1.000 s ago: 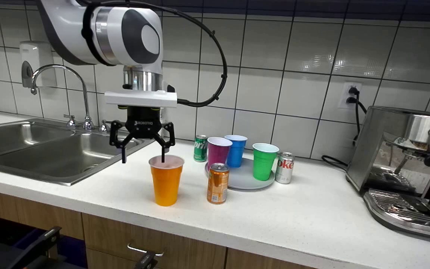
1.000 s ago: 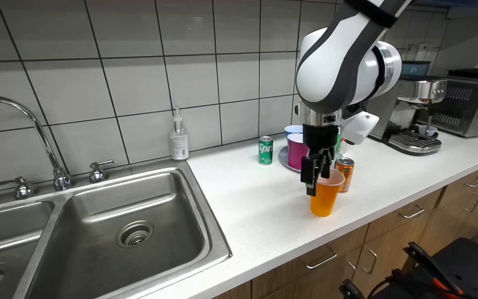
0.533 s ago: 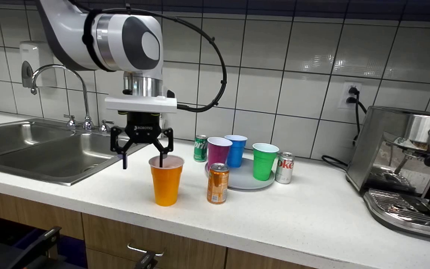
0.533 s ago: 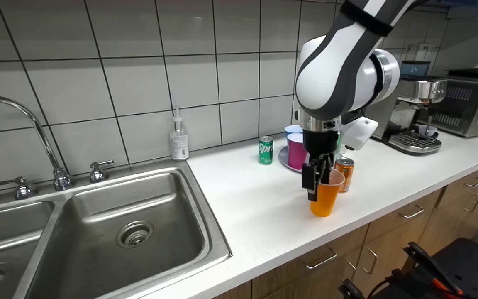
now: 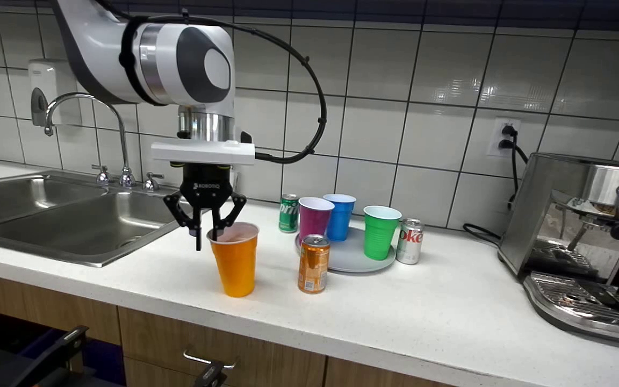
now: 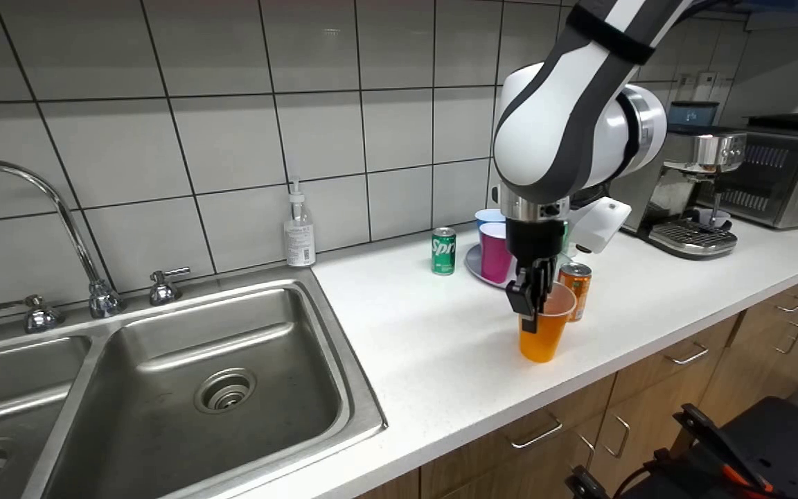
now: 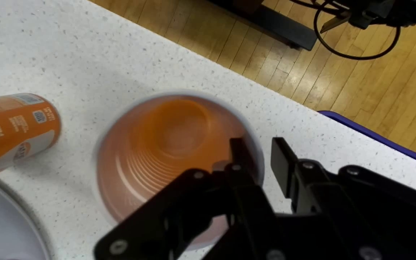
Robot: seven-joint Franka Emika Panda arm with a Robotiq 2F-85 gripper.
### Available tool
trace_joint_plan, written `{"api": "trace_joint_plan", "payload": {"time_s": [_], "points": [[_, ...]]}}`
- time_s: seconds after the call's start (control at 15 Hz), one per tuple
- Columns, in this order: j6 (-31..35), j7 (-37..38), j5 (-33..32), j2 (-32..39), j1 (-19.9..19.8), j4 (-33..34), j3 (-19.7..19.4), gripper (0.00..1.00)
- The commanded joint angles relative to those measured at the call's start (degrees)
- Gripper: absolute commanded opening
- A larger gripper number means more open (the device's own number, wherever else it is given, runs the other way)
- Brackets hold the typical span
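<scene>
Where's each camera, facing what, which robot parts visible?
An exterior view: off the robot, facing the tiled wall across the counter; arm and fingers show.
An exterior view: off the robot, looking over the sink toward the coffee machine; arm and fingers show.
Wrist view: arm-mounted, looking down into the orange cup; fingers show in the lower half.
Both exterior views share the sink, coffee machine and Sprite can.

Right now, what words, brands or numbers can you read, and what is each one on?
"ROBOTIQ" on the gripper.
"Spri" on the green can; the rest curves out of sight.
"oke" in red on the silver can.
"FREE" on the orange can, in the wrist view.
"100" on the same can; its other print is too small or blurred.
Labels on the pump bottle and wall dispenser: too blurred to read.
</scene>
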Motion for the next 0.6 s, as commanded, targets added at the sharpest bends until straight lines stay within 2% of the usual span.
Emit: {"api": "trace_joint_plan", "payload": {"time_s": [0.0,0.53], "points": [[0.93,-1.15,-0.29,-0.62,-0.92,-0.65,-0.15,0.0],[0.65,-0.45,-0.73,-1.67,-1.41,0.14,-0.94,0.01]]}}
